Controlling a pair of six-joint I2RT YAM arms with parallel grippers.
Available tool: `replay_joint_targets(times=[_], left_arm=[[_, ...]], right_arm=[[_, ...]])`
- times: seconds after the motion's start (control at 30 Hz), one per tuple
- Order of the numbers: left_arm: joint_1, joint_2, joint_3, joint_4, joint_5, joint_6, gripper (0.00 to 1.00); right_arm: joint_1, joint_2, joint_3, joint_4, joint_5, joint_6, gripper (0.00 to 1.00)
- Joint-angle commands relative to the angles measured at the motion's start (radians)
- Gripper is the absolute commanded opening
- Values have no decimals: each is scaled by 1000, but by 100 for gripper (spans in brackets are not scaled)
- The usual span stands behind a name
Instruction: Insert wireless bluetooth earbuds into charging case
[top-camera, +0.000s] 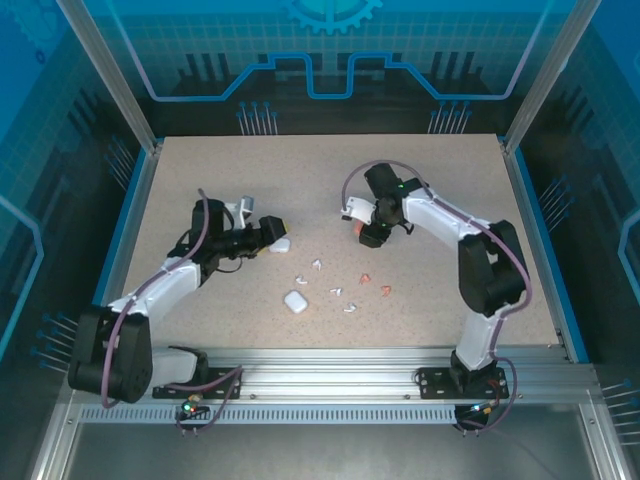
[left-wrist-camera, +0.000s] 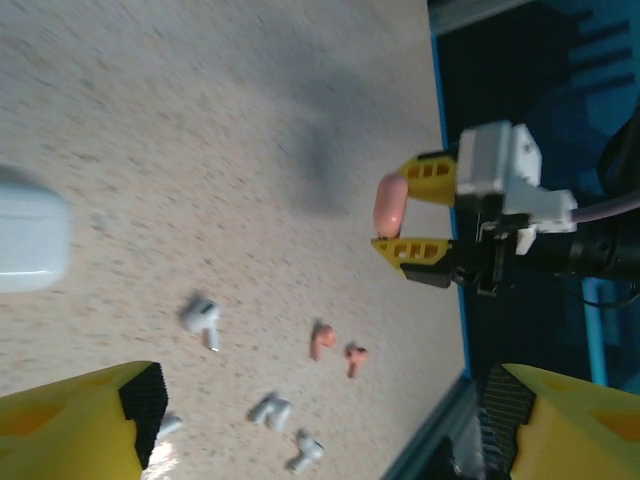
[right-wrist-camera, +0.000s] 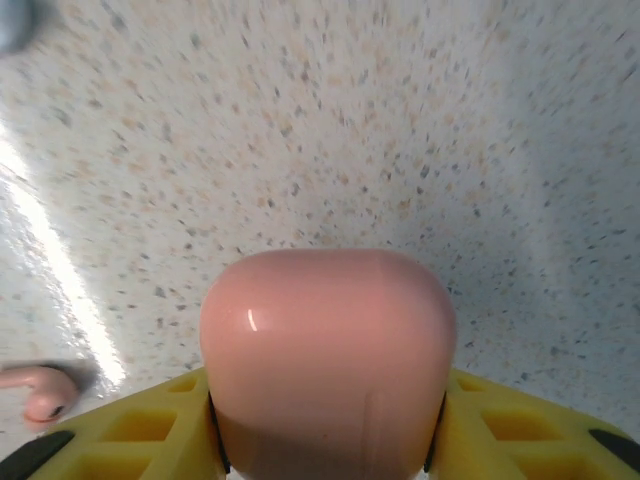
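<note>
My right gripper (top-camera: 368, 232) (right-wrist-camera: 328, 410) is shut on a salmon-pink charging case (right-wrist-camera: 328, 350) and holds it above the table; the left wrist view also catches that pink case (left-wrist-camera: 389, 203) between its yellow fingers (left-wrist-camera: 412, 250). My left gripper (top-camera: 271, 234) (left-wrist-camera: 320, 395) stands wide open with nothing between its fingers. A white case (top-camera: 281, 244) (left-wrist-camera: 28, 240) lies just beside it, outside the jaws. Two pink earbuds (top-camera: 375, 284) (left-wrist-camera: 321, 340) and several white earbuds (top-camera: 317, 266) (left-wrist-camera: 203, 318) lie scattered mid-table.
A second white case (top-camera: 295, 300) lies nearer the front, left of the earbuds. One pink earbud (right-wrist-camera: 38, 392) shows at the lower left of the right wrist view. A blue rim (top-camera: 540, 235) bounds the table on the right, a metal rail (top-camera: 330, 380) at the front.
</note>
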Motion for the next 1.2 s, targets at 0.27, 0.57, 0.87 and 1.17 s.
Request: replay_joint_targets(times=[0.27, 0.57, 0.87, 1.17], left_arm=[[-165, 237, 97, 398, 188, -213, 75], [-245, 313, 162, 422, 198, -212, 76], [-274, 333, 180, 375, 178, -174, 75], [-294, 370, 214, 375, 172, -168, 66]], right_arm=[[54, -240, -133, 101, -188, 62, 47], [86, -247, -123, 88, -195, 66, 47], [106, -222, -105, 85, -206, 73, 47], [124, -199, -80, 72, -218, 81, 47]])
